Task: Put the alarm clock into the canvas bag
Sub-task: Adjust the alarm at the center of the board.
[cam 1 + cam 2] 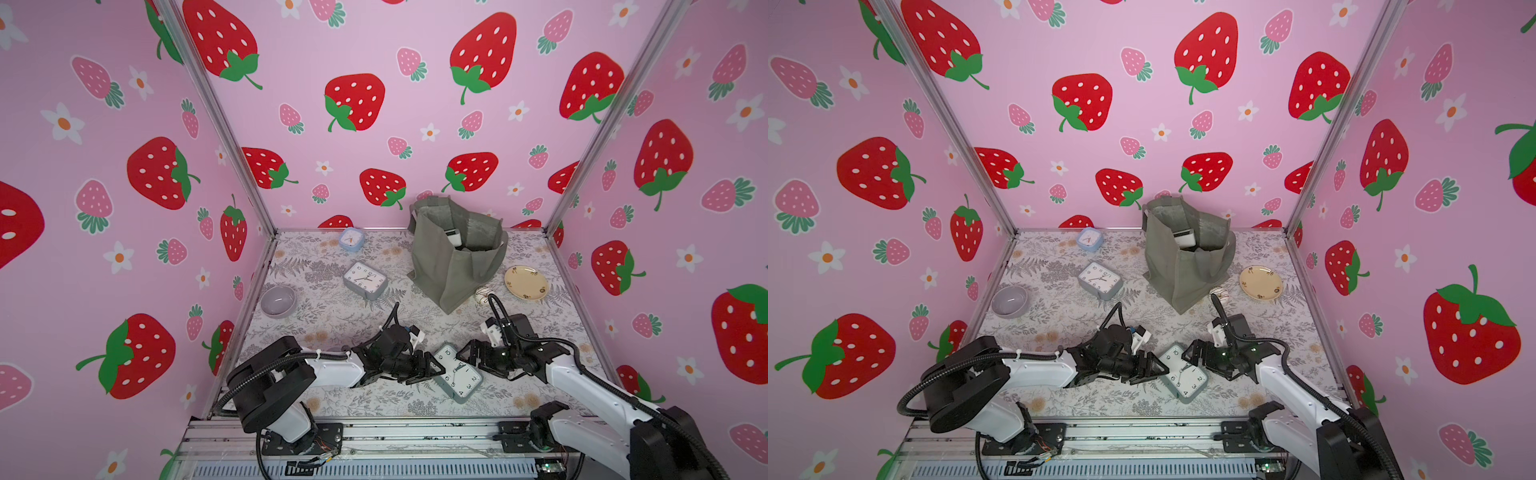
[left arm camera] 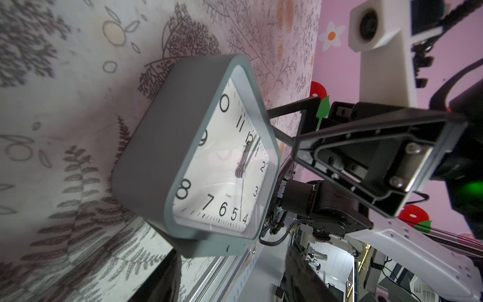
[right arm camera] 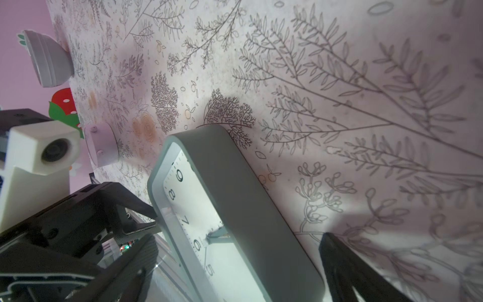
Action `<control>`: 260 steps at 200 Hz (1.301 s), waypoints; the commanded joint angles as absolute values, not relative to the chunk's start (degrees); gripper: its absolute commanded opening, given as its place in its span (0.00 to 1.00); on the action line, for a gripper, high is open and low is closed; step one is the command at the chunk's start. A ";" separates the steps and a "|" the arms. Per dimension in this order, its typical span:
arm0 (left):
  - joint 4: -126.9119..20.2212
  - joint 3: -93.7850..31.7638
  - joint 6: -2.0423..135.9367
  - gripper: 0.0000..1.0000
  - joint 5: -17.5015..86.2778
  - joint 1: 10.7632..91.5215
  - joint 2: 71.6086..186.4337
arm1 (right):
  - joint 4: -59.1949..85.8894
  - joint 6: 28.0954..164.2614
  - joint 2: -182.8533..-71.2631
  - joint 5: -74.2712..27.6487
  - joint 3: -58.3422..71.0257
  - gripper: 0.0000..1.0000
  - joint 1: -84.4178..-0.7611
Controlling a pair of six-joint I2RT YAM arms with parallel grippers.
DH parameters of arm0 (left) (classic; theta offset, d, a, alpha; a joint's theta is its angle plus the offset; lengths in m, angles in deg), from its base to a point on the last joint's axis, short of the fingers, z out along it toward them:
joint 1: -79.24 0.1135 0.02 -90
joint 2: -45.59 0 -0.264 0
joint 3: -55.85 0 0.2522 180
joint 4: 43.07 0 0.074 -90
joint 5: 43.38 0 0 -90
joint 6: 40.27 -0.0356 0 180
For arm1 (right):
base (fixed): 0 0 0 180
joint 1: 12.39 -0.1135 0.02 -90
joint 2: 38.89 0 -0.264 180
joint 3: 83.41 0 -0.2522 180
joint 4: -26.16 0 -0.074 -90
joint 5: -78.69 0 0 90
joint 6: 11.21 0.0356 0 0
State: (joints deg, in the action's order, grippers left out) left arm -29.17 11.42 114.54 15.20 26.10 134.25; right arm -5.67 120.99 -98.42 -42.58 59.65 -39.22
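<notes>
Clearly the alarm clock (image 1: 457, 372) lies face up at lower centre in both top views, well apart from the canvas bag (image 1: 453, 266) above it. The left gripper (image 1: 431, 369) straddles its left edge, fingers parted, not clamped. The right gripper (image 1: 469, 359) gapes wide opposite. Better to seat deeper on the grey sides before squeezing, clear of the glass.

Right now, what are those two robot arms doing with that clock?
Both arms are down low at the near edge of the table, one on each side of a grey clock lying face up. The left gripper and right gripper are both open at its edges, so it isn't picked up yet. The bag stands open at the back. A second grey clock and a blue clock sit on the table too.
</notes>
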 commanded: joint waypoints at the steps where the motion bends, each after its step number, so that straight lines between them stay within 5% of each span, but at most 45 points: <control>1: -26.06 9.60 116.09 0.62 16.29 26.05 133.98 | -1.16 121.71 -98.74 -47.03 60.90 0.97 -39.69; 260: -24.00 7.22 113.56 0.47 17.09 32.12 136.04 | 20.08 129.60 -103.86 -49.57 58.94 0.96 -49.54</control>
